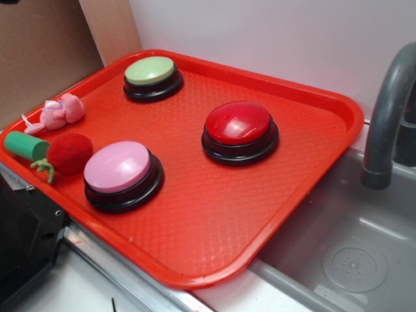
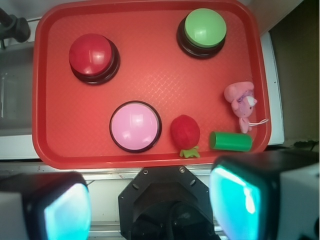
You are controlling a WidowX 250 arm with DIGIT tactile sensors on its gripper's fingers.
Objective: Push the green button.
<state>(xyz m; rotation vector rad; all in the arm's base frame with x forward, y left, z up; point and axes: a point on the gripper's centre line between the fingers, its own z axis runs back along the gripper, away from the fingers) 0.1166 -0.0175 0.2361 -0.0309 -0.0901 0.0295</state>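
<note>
While untouched, green button (image 2: 204, 28) beyond open-jawed tool (image 2: 150, 210).

You are looking at a toy kitchen set: a grey sink (image 1: 351, 253) and faucet (image 1: 389, 117) beside a red tray (image 1: 214, 214), below and just ahead of the gripper.

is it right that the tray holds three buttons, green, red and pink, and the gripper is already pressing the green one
Not quite. The tray does hold green, red and pink buttons, but the gripper is pressing nothing: the wrist view shows it open, short of the tray's near edge.
</note>
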